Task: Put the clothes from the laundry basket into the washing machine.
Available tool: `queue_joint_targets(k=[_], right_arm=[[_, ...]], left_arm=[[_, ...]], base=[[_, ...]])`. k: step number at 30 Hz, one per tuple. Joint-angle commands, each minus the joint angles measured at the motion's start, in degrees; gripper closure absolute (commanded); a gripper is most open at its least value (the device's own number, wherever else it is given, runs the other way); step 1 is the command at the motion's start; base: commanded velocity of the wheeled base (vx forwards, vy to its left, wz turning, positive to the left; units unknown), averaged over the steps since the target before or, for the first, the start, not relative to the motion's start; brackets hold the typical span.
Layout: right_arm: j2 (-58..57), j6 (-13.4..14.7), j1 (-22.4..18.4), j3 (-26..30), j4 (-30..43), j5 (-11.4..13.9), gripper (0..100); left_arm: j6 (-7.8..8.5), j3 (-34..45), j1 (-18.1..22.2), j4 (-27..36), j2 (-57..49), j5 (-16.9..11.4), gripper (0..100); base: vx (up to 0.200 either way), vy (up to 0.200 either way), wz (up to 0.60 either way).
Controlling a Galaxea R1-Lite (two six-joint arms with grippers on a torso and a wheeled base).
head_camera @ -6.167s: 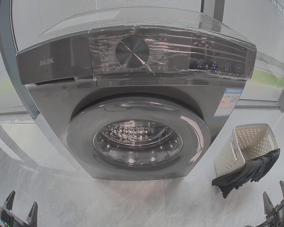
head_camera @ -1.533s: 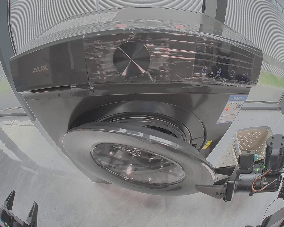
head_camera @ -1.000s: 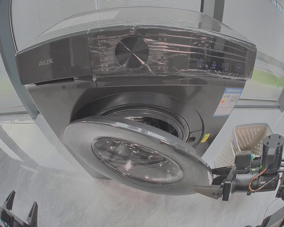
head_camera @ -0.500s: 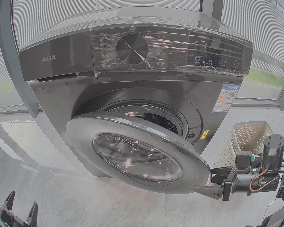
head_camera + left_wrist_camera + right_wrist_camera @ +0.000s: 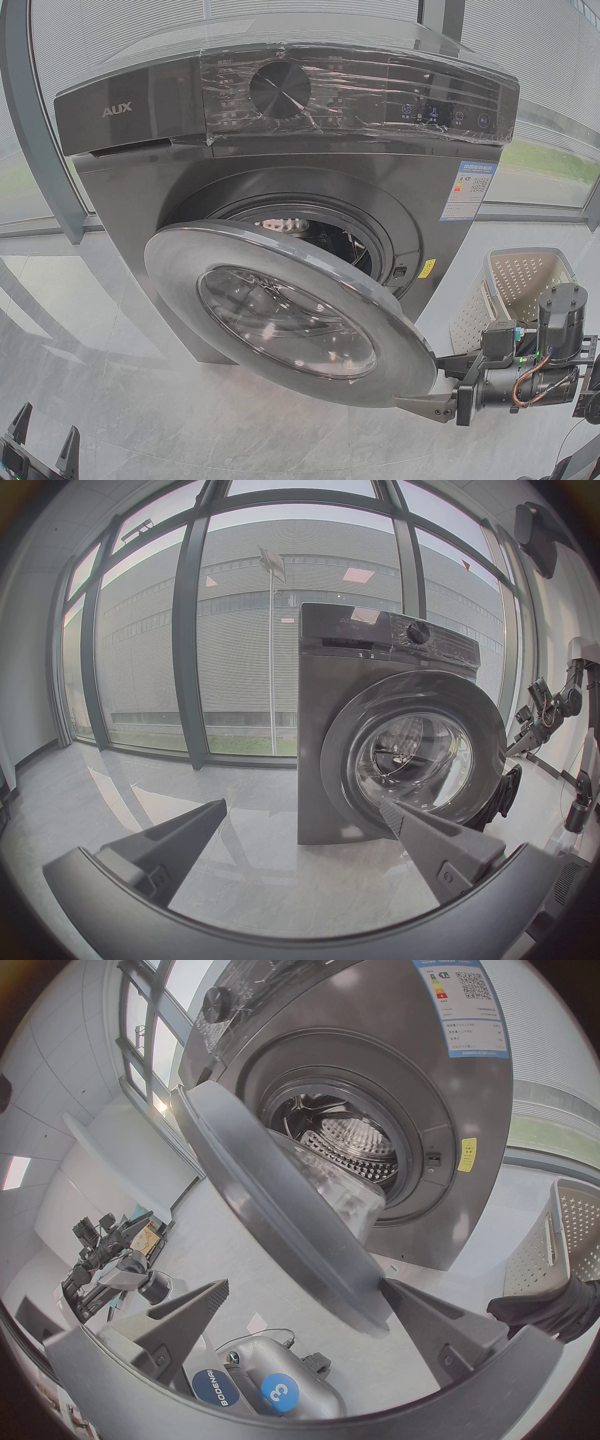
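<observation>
The grey washing machine (image 5: pixel 294 169) stands ahead with its round door (image 5: pixel 287 312) swung partly open, so the drum (image 5: pixel 319 234) shows behind it. My right gripper (image 5: pixel 431 382) is open at the door's right rim, one finger on each side of the edge; the right wrist view has the door (image 5: pixel 275 1197) between the spread fingers of that gripper (image 5: pixel 303 1286). The beige laundry basket (image 5: pixel 500 256) stands on the floor right of the machine, behind my right arm. Dark clothes (image 5: pixel 556 1310) hang over the rim of the basket (image 5: pixel 572 1235). My left gripper (image 5: pixel 45 428) is open, low at the left.
Glossy grey tiled floor (image 5: pixel 187 425) spreads before the machine. Tall windows (image 5: pixel 231 636) with dark frames stand behind and to its left. The left wrist view has the machine (image 5: pixel 331 730) and the hanging clothes (image 5: pixel 503 792) from the side.
The door, shut six seconds ago, has swung open and a little wider over the last second. My right gripper came in to its rim. The head camera has shifted.
</observation>
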Motion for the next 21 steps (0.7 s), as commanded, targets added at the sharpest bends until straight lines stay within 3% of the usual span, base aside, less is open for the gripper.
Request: queue_joint_targets(k=[1, 8, 15, 21], right_arm=[[-1.3, -0.1, -0.5, 1.2, -1.1, -0.1, 0], [2.0, 0.0, -2.5, -1.6, -1.3, -0.4, 0], [5.0, -0.1, 0.6, -0.9, -4.2, -0.2, 0], [4.1, 0.0, 3.4, 3.1, -6.8, 0.1, 0]], left_arm=[[0.01, 0.8, 0.0, 0.0, -1.0, 0.0, 0], [0.01, 0.8, 0.0, 0.0, -1.0, 0.0, 0], [-0.08, 0.8, 0.0, 0.0, -1.0, 0.0, 0], [-0.08, 0.8, 0.0, 0.0, -1.0, 0.0, 0]], base=[[0.000, 0.000, 0.00], [0.000, 0.000, 0.00], [0.000, 0.000, 0.00], [0.000, 0.000, 0.00]])
